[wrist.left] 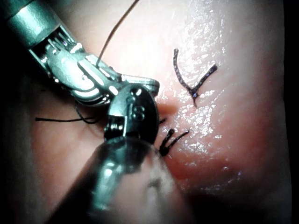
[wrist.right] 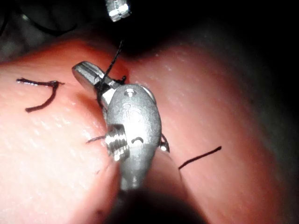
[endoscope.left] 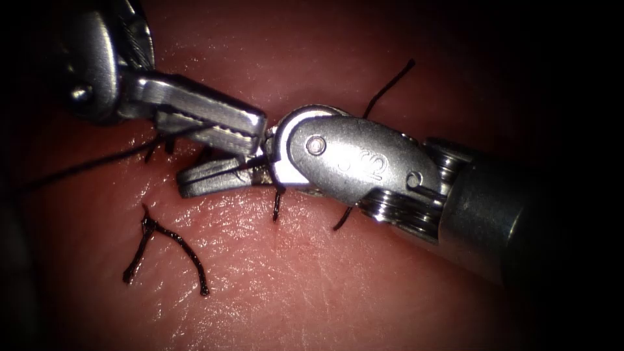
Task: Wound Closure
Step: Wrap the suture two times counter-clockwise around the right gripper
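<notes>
The right tool point(endoscope.left: 214, 177) lies low on the tissue point(endoscope.left: 325, 286). The left tool point(endoscope.left: 214, 120) sits just above it, jaws together, apparently holding the thread that runs off to the left. A knotted stitch point(endoscope.left: 153, 227) with cut ends lies nearby. The needle cannot be made out. Judging from this, steady, even tension along the thread suits best, avoiding lifting the tissue.

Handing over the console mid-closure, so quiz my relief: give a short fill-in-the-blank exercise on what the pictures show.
The left hand is shut on the ___.
The Y-shaped cut end of thread lies loose on the ___.
In the endoscope view, the left hand enters from the upper ___.
Missing words: thread; tissue; left.
</notes>
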Available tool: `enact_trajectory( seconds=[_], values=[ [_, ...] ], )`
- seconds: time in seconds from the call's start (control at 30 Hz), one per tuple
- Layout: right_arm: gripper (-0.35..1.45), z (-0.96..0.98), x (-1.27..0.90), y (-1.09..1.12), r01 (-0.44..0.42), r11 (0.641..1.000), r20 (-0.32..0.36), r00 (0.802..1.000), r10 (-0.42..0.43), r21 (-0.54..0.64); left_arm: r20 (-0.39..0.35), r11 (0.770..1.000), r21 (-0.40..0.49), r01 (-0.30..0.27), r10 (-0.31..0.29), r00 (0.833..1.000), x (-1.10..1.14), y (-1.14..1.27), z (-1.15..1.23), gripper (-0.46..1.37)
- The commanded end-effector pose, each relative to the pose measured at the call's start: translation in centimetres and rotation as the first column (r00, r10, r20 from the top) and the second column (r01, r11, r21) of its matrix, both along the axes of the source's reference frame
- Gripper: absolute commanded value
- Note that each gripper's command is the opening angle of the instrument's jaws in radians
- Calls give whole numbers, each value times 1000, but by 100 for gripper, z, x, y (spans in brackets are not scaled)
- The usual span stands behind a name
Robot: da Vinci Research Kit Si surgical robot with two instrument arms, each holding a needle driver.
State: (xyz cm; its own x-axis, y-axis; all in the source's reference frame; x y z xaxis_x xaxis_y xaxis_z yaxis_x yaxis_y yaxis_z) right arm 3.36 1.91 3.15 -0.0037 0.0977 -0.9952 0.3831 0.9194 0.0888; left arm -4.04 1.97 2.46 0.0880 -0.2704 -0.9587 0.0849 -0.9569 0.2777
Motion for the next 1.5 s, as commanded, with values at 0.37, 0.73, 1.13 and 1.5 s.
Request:
enact_trajectory(
  seconds=[0.37,0.73,1.13,1.5],
  values=[
    [8,-19,1,-21,10,996,-105,994,0,88,14,999,5,39,-39,999,17,28,44,-35],
    [113,-44,-16,2,-141,973,-151,974,170,184,-29,997,-2,73,-73,997,21,19,99,-35],
    [112,-50,-39,29,-288,925,-155,931,331,250,-42,995,-11,94,-95,995,16,-7,120,-35],
    [107,-32,-63,57,-511,829,-32,847,531,229,-45,994,-21,109,-110,993,0,-40,121,-35]
  ],
)
